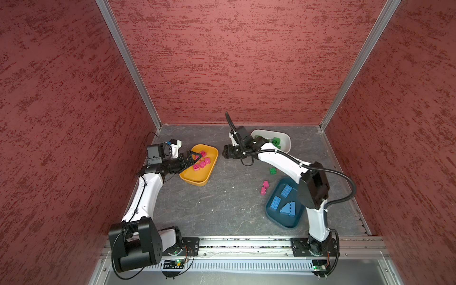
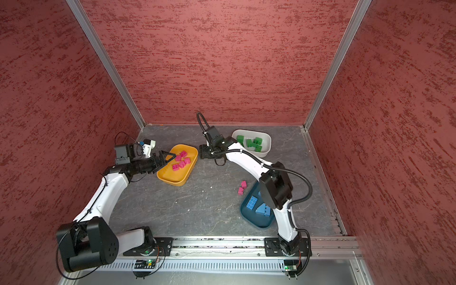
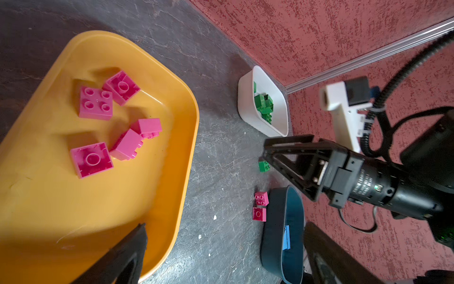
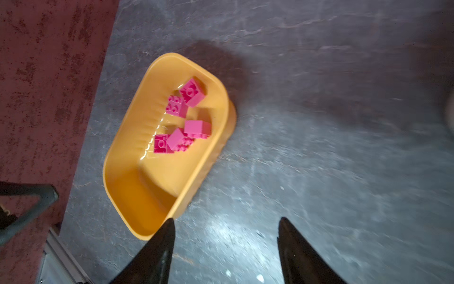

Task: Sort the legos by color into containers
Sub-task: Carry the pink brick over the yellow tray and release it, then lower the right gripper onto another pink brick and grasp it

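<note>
Red walls are enclosing the grey surface [image 1: 222, 209]. In a top view, the yellow bin [image 1: 195, 179] is holding 5 pink legos [image 1: 202, 162], the white bin [image 1: 287, 145] green legos [image 1: 276, 142], the teal bin [image 1: 278, 219] 3 blue legos [image 1: 275, 202]; 2 stray pink legos [image 1: 264, 187] and 1 stray green lego [image 1: 272, 171] are lying near it. Left wrist view: the left claw [image 3: 224, 225] is hovering, spread wide, at the yellow bin's rim. Right wrist view: the right claw [image 4: 227, 220] is hanging spread, pinching nothing.

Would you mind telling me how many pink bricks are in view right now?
7. Five pink bricks lie in the yellow-orange bin; two more sit on the table beside the dark teal bin. None looks hidden.
</note>
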Motion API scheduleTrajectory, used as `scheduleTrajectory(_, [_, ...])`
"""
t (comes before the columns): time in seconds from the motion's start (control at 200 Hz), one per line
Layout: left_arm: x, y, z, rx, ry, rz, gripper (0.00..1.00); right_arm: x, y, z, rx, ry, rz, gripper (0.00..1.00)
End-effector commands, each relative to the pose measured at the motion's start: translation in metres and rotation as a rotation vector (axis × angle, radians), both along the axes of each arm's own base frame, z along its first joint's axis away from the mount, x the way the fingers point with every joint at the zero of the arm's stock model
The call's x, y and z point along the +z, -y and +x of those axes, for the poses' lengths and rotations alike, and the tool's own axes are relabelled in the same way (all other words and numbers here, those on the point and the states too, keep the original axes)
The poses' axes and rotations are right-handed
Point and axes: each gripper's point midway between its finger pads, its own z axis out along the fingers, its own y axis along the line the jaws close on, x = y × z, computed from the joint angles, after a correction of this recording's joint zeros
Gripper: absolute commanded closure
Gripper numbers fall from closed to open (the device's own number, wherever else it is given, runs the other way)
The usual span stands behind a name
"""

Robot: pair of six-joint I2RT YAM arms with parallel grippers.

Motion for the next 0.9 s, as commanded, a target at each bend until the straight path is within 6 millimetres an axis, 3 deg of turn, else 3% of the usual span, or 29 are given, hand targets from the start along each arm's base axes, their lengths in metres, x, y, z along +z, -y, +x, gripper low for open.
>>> scheduleTrajectory(0.0, [0.004,0.006,0.001,-0.023,0.021,-0.015,0.01,-0.019,0.055,-0.024,-0.079,-0.055,-0.147,0.3])
scheduleTrajectory(0.14, [0.0,0.01,0.002,-0.035,0.013,-0.017,0.01,-0.039,0.096,-0.055,-0.126,-0.133,-0.215,0.29])
scheduleTrajectory(0.336, [-0.004,0.015,0.003,-0.048,0.008,-0.02,0.01,-0.078,0.14,-0.068,-0.168,-0.196,-0.356,0.31])
scheduleTrajectory(0.581, [-0.002,0.016,0.001,-0.056,0.01,-0.012,0.01,-0.117,0.158,-0.07,-0.124,-0.273,-0.481,0.34])
scheduleTrajectory(0.897, [-0.002,0.016,0.003,-0.061,0.011,-0.01,0.01,-0.142,0.168,-0.075,-0.118,-0.321,-0.497,0.46])
